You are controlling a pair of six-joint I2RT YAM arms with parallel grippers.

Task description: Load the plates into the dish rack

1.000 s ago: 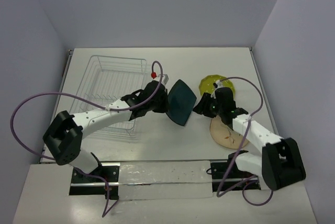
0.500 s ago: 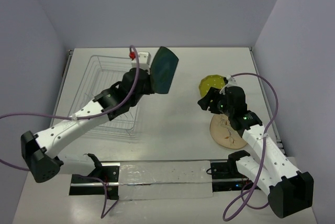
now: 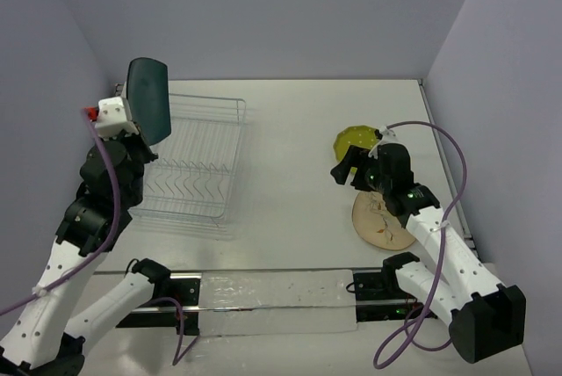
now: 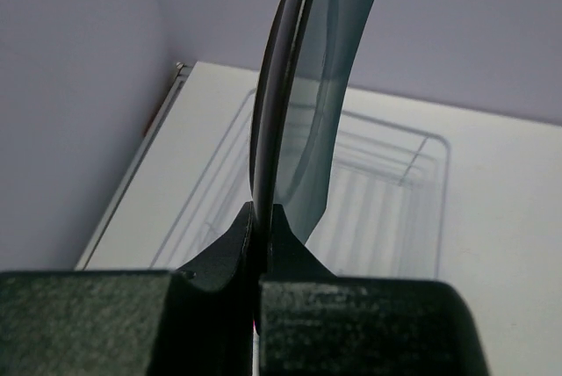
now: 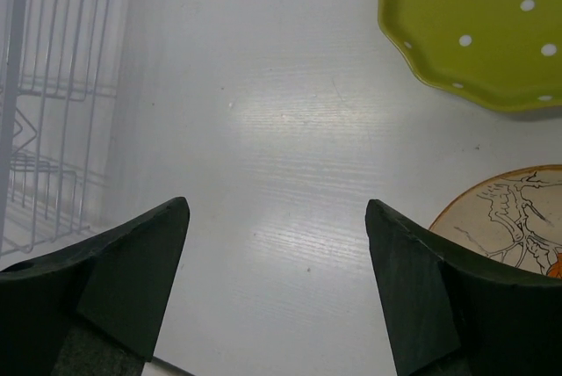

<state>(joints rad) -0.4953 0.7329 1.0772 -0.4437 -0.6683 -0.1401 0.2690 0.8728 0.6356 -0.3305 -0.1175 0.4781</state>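
My left gripper (image 3: 132, 130) is shut on the lower edge of the dark teal plate (image 3: 147, 99), which stands upright and raised above the left end of the dish rack (image 3: 198, 161). In the left wrist view the teal plate (image 4: 303, 104) appears edge-on between the pinched jaws of the left gripper (image 4: 263, 218), with the wire rack (image 4: 378, 183) below. My right gripper (image 3: 344, 169) hovers open and empty over bare table, the same in the right wrist view (image 5: 277, 218). The yellow-green dotted plate (image 3: 356, 141) (image 5: 483, 25) and the cream floral plate (image 3: 382, 222) (image 5: 514, 218) lie flat beside it.
The enclosure's walls stand close on the left, back and right of the white table (image 3: 290, 121). A corner of the rack (image 5: 53, 86) shows at the left of the right wrist view. A purple cable (image 3: 430, 143) loops over the right arm.
The left arm swung the teal plate from mid-table up and leftward to above the rack's left end. The right gripper's jaws opened wider; that arm moved slightly right earlier.
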